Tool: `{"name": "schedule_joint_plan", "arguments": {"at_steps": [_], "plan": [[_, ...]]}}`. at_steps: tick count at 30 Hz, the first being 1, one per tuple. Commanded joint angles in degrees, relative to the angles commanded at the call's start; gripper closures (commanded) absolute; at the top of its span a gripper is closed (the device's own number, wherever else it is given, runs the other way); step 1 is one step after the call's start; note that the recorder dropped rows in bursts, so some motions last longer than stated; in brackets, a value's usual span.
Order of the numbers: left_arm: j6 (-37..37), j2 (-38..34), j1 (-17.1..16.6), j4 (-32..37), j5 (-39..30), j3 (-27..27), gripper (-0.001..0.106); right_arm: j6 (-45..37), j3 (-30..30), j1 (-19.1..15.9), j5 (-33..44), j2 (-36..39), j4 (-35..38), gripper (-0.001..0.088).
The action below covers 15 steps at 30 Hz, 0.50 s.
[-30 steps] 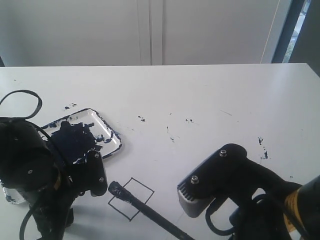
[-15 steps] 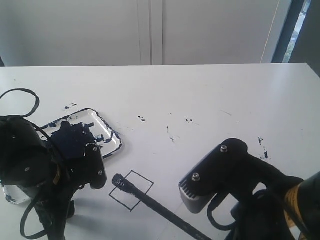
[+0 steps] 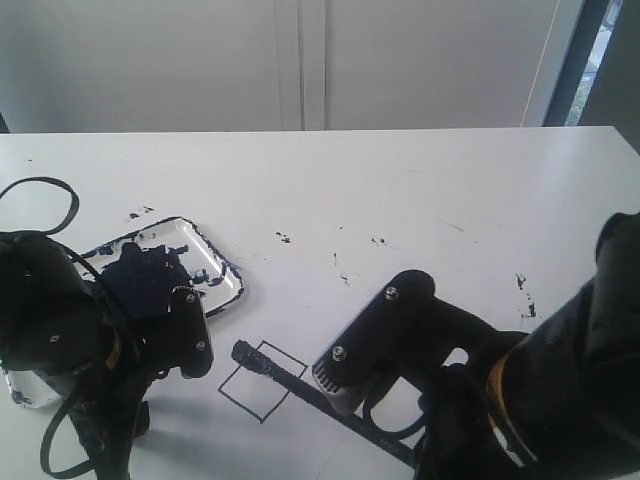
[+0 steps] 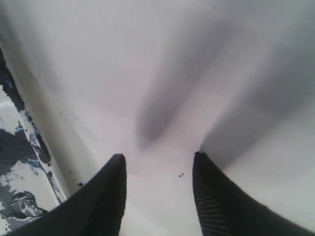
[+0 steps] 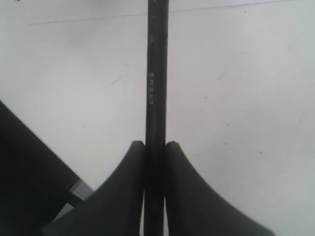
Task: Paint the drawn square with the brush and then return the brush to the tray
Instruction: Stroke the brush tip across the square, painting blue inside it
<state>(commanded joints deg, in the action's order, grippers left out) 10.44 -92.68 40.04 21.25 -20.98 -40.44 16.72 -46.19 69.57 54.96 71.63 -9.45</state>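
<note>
Toward the front-left corner of the tabletop (image 3: 400,190), the paint-blotched tray (image 3: 215,265) sits beside the left gripper (image 4: 157,162), whose jaws are spread and empty. Along the front edge, the right gripper (image 5: 155,145) clenches the brush (image 5: 156,73), its tip over the far corner of the drawn square (image 3: 255,395).

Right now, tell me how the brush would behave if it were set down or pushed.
The brush looks stiff: its shaft runs straight out of the right claw without sagging. Thin and round, it would probably roll on the smooth table. Likely light, since a narrow pinch holds it.
</note>
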Motion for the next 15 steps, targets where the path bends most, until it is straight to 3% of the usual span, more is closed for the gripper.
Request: {"name": "schedule_joint_plan", "arguments": {"at_steps": [15], "plan": [[0.0, 0.0, 0.0, 0.0, 0.0, 0.0, 0.057, -0.9, 0.0, 0.0, -1.0, 0.6, 0.4, 0.0868]]}}
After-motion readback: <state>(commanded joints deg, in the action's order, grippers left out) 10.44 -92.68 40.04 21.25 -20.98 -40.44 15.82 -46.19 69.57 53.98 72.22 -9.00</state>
